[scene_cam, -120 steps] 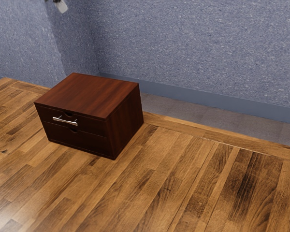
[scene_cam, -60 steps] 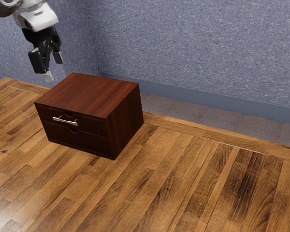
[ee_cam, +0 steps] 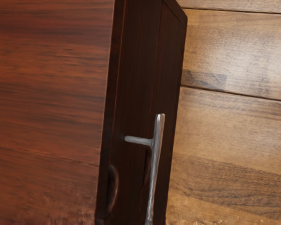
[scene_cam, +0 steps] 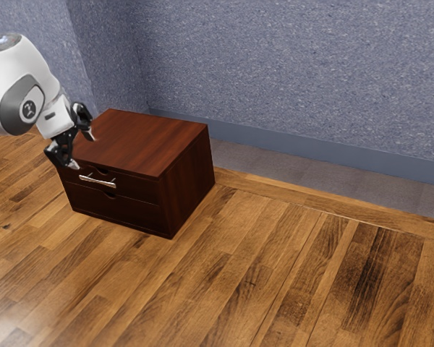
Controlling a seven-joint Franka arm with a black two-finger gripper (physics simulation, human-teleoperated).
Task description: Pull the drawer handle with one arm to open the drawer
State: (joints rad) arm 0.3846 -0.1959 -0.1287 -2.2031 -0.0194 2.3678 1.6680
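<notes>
A dark wood cabinet (scene_cam: 141,141) stands on the plank floor with two drawers in its front. The upper drawer (scene_cam: 130,185) carries a silver bar handle (scene_cam: 98,181) and sits flush with the cabinet's face. My gripper (scene_cam: 71,139) hovers at the cabinet's top corner on the exterior view's left, just above and behind the handle. Its fingers stand apart, open, with nothing held between them. In the wrist view the cabinet top (ee_cam: 47,93) lies under my hand. The drawer front (ee_cam: 140,84) runs beside it, with the handle (ee_cam: 154,164) close below.
The wooden floor (scene_cam: 275,275) spreads wide to the exterior view's right and front of the cabinet. A blue-grey wall (scene_cam: 289,65) with a baseboard runs behind it. My white arm (scene_cam: 18,94) fills the upper left corner.
My arm has come down from the upper left. The gripper has dropped from above the cabinet to its top front corner, near the handle. The cabinet and drawer have not moved.
</notes>
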